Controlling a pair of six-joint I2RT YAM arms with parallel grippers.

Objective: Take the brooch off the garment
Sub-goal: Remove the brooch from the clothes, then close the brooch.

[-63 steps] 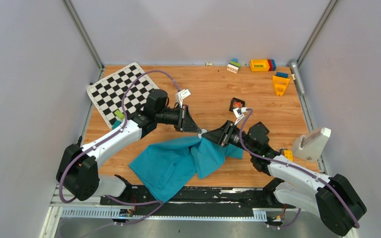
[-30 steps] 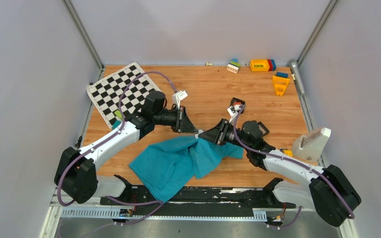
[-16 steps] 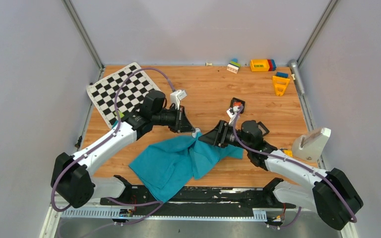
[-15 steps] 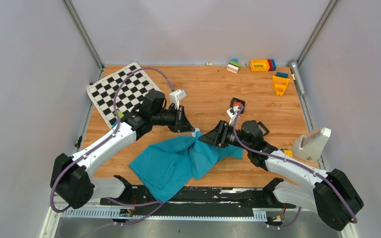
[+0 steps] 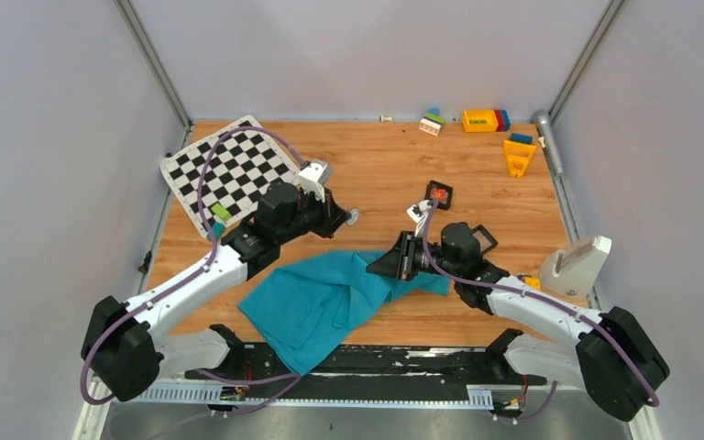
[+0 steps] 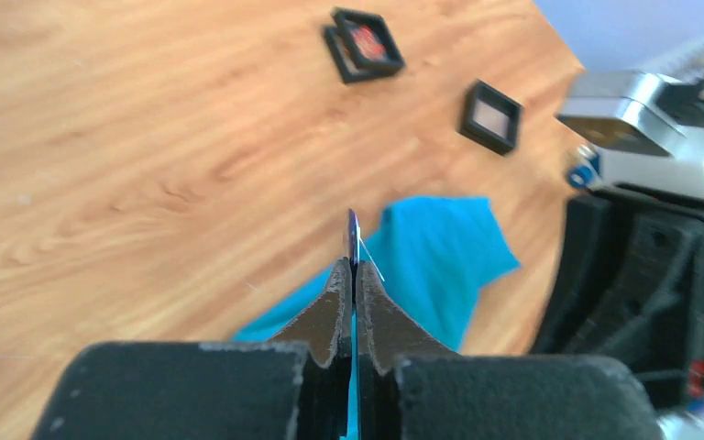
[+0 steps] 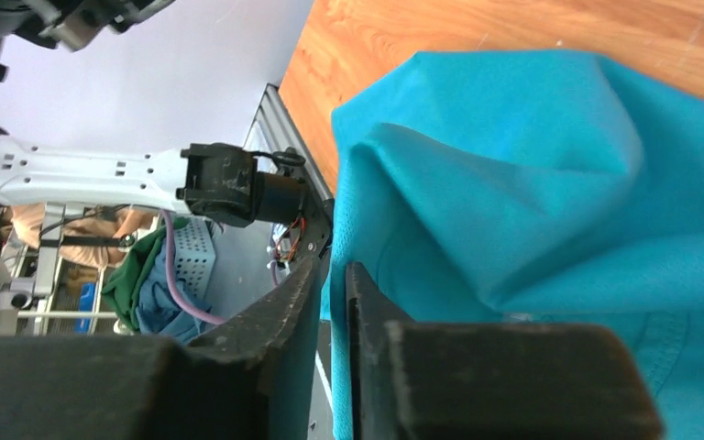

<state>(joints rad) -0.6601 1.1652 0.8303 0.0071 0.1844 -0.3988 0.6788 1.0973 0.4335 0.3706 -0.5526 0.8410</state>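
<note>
Top external view showed the left tool (image 5: 346, 217) closed tight on a small round pale metal brooch (image 5: 353, 217), which hung over bare wood of the table (image 5: 385, 165) and apart from the teal-blue soft fabric shirt (image 5: 321, 298). The shirt lay crumpled near the front edge of the table. The left wrist view gave the brooch (image 6: 353, 229) edge-on, a thin sliver standing out past the fingertips (image 6: 337, 280), with what looked like a fine pin beside it and the shirt (image 6: 435, 243) lower down. The right tool (image 5: 387, 266) stood at the shirt's upper fold. In its own wrist view the jaws were narrow with teal cloth in the gap, so it appeared to pinch the fabric. The brooch looked free of the cloth, so the step in hand was most likely carrying it off and setting it down. Doing that well called for an unslackened left pinch, since so little of the brooch was gripped, and for a path away from the shirt so the pin could not snag. The brooch was best lowered onto open wood and let go only once it rested there. The right tool's hold would anchor the shirt meanwhile.
</note>
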